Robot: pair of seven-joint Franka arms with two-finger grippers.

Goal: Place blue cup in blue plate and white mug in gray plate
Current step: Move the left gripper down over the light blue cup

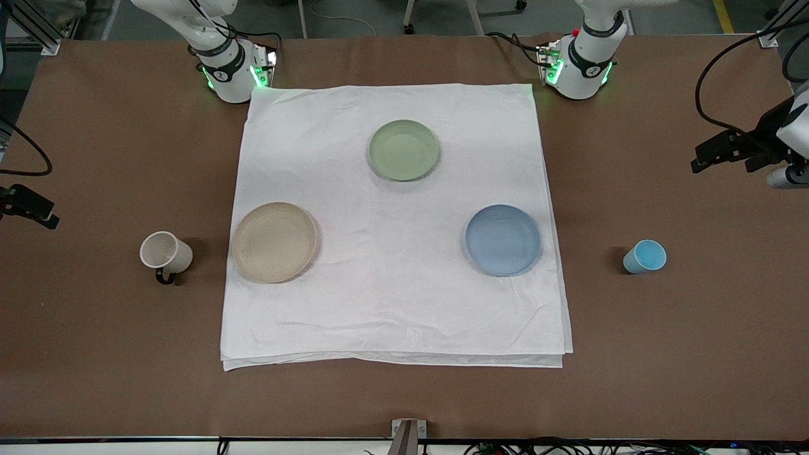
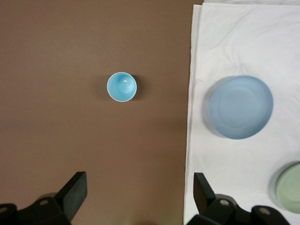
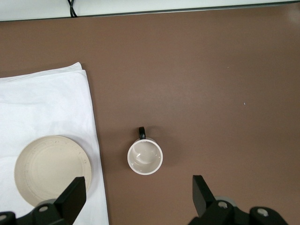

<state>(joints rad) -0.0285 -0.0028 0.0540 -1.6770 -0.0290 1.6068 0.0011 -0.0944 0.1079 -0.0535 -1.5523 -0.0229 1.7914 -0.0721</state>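
Observation:
The blue cup (image 1: 644,256) (image 2: 122,86) stands upright on the bare brown table, toward the left arm's end, apart from the blue plate (image 1: 503,239) (image 2: 241,107) on the white cloth. The white mug (image 1: 165,253) (image 3: 145,157) stands upright toward the right arm's end, its dark handle turned toward the front camera, beside the gray plate (image 1: 273,242) (image 3: 52,169). My left gripper (image 2: 139,192) hangs open high over the table near the cup. My right gripper (image 3: 139,194) hangs open high over the table near the mug. Both hold nothing.
A white cloth (image 1: 392,303) covers the middle of the table and carries all three plates. A pale green plate (image 1: 404,150) (image 2: 290,187) lies on it nearer the robots' bases. Cables run along the table's ends.

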